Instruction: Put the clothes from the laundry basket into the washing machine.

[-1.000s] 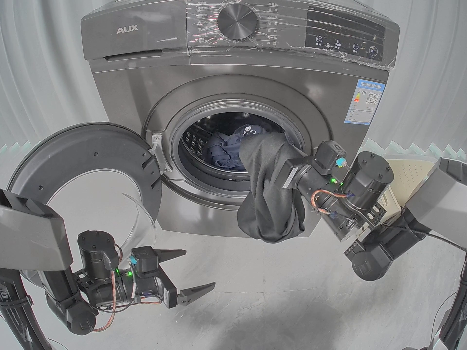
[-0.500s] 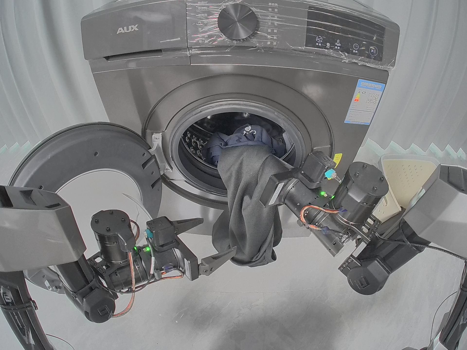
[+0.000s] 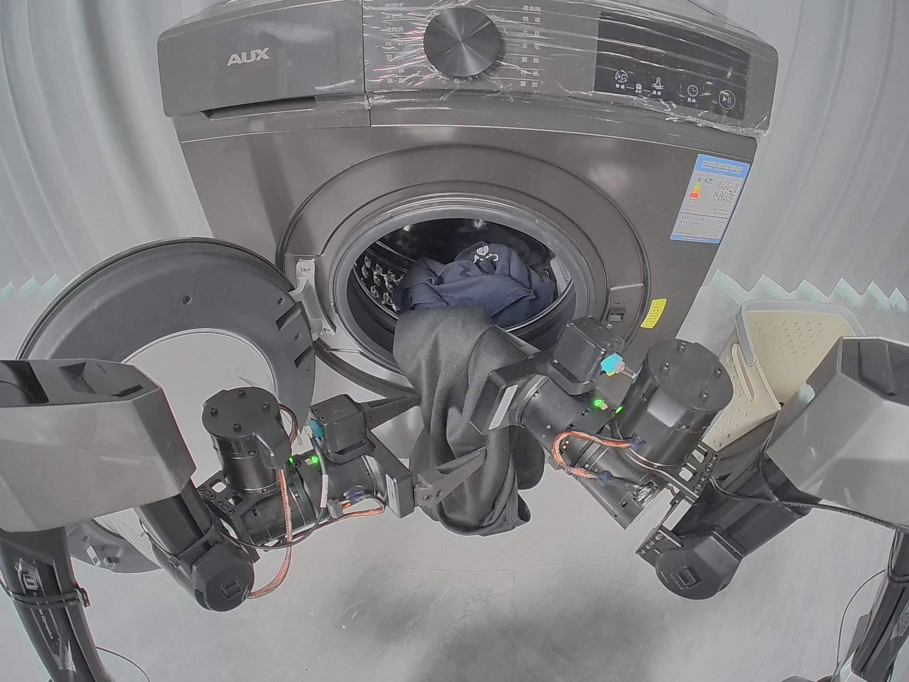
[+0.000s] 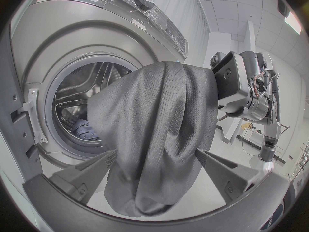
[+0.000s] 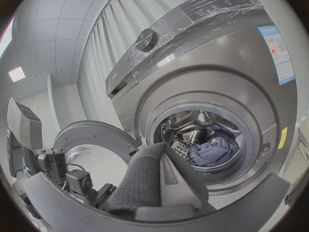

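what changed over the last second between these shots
The right end effector, shut on the grey garment, carried it toward the robot's left and back from the washing machine. The left end effector rose from low down and now straddles the garment's hanging end, open. The navy clothes inside the washing machine, its open door and the laundry basket stayed put.

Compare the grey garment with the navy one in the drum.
The grey garment hangs in front of the washing machine, clamped in the right gripper; the navy garment lies loose inside the drum. The grey garment drapes long; the navy garment is crumpled. Both are dark clothes.
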Motion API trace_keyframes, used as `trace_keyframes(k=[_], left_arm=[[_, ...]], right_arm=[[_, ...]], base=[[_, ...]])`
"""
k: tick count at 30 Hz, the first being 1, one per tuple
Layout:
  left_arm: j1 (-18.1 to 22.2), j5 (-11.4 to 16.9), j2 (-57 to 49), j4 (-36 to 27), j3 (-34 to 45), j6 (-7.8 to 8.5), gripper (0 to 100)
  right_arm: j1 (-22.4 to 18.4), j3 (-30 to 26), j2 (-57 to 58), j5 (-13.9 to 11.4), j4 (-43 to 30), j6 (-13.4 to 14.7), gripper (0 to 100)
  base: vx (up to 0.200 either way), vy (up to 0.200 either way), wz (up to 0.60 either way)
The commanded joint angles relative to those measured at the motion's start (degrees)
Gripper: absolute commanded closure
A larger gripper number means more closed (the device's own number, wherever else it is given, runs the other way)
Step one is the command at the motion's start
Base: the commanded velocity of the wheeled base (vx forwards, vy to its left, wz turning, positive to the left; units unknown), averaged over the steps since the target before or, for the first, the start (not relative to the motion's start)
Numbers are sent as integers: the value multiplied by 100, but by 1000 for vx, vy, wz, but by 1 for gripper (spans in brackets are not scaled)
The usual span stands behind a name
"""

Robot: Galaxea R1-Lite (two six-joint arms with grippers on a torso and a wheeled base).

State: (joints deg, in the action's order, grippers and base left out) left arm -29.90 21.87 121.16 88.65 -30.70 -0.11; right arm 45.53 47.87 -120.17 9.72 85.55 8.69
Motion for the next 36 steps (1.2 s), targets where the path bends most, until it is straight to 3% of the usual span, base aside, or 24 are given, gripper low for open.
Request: trace_keyframes(k=[1,20,29,34,35,36], left_arm=[[-16,1,101,3,-130,-7,0],[160,-16,927,3,-1096,-59,0],[169,-201,1199,-6,-1430,-59,0],[248,-517,1349,3,-1843,-94,0],[275,-614,1357,3,-1931,-112,100],[283,-623,1357,3,-1931,-147,100]], right_arm=[[26,3,-67,4,5,10,100],[307,-103,56,145,14,71,100],[342,-155,117,145,23,106,100],[342,-173,126,153,32,142,100],[342,-182,126,153,49,142,100],[351,-191,126,153,49,150,100]], base=[[0,0,0],[0,0,0],[0,0,0],[0,0,0],[0,0,0],[0,0,0]])
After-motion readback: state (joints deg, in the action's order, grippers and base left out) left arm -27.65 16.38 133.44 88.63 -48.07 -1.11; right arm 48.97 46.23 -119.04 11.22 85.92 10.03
